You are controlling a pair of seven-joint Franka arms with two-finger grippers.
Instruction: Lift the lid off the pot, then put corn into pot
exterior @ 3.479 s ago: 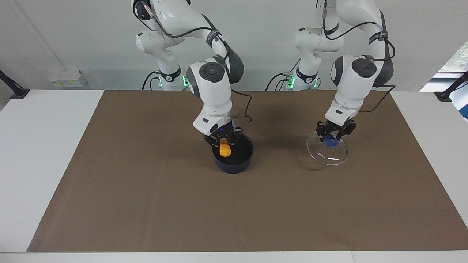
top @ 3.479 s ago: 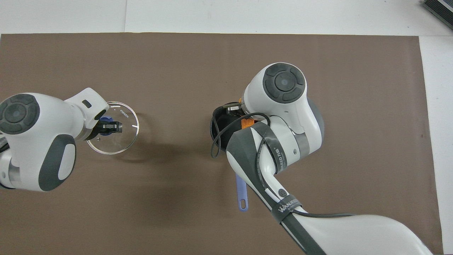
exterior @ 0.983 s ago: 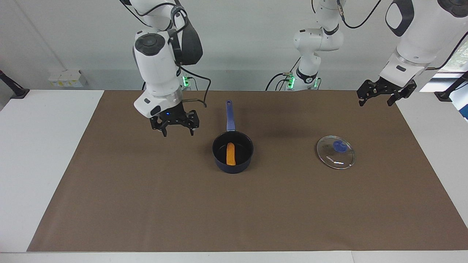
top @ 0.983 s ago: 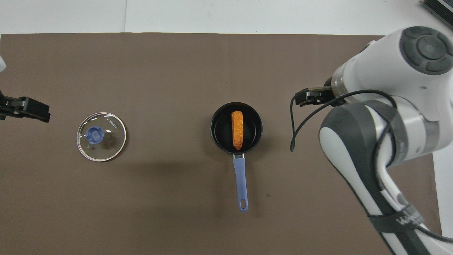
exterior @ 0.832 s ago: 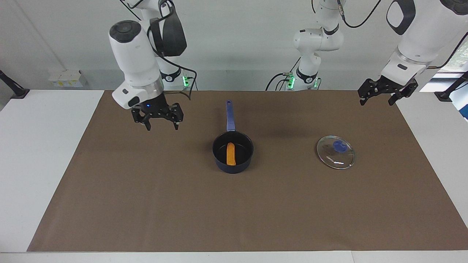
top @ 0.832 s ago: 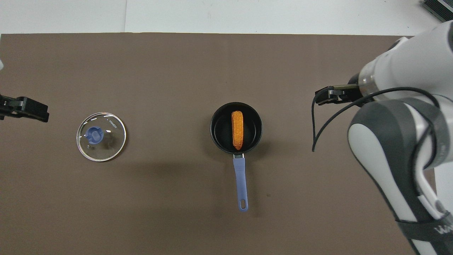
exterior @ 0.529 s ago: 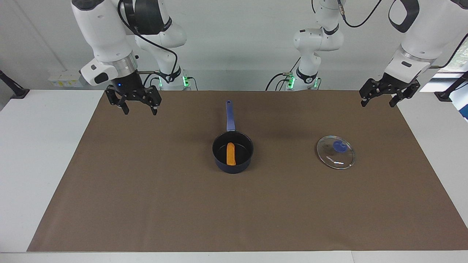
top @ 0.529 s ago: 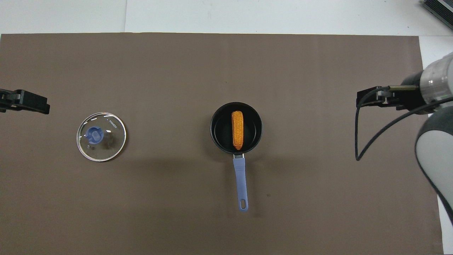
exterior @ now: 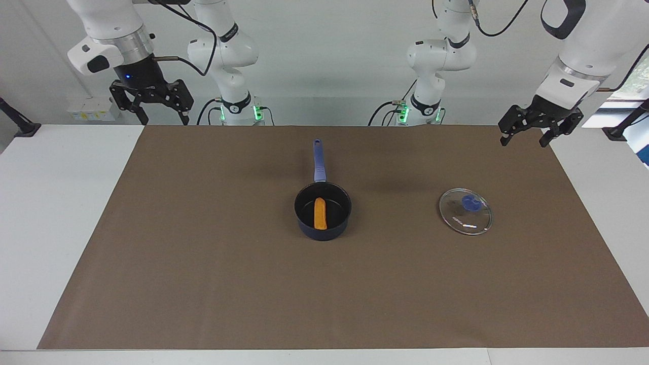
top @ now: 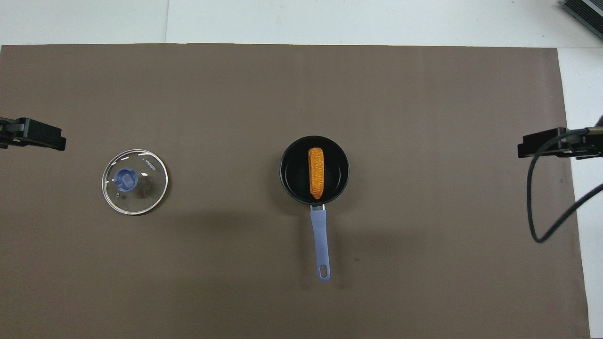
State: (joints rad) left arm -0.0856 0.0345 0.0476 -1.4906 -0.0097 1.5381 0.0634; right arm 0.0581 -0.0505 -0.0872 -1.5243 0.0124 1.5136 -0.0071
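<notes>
1. facing view: a white table [exterior: 61,213] carries a large brown mat [exterior: 203,263] under a pale wall, with the two white arm bases at the mat's robot edge; a small dark navy round saucepan, the pot [exterior: 323,226], stands on the middle of the mat, its long blue-purple handle pointing toward the robots; a stubby orange-yellow cob, the corn [exterior: 320,213], lies inside the pot on its black bottom; a round clear glass disc with a blue-purple knob, the lid [exterior: 465,211], lies flat on the mat well apart from the pot, toward the left arm's end; the left gripper [exterior: 524,140] hangs raised over the mat's edge at that end, jaws spread wide and empty; the right gripper [exterior: 160,119] hangs raised over the mat's corner at the right arm's end, jaws also spread wide and empty.
2. overhead view: the same brown mat [top: 235,282] fills the scene; the corn [top: 316,173] lies lengthwise in the pot [top: 290,172], in line with the handle; the lid [top: 146,190] rests knob up; only the tips of the left gripper [top: 33,133] and the right gripper [top: 551,143] show at the mat's two ends.
</notes>
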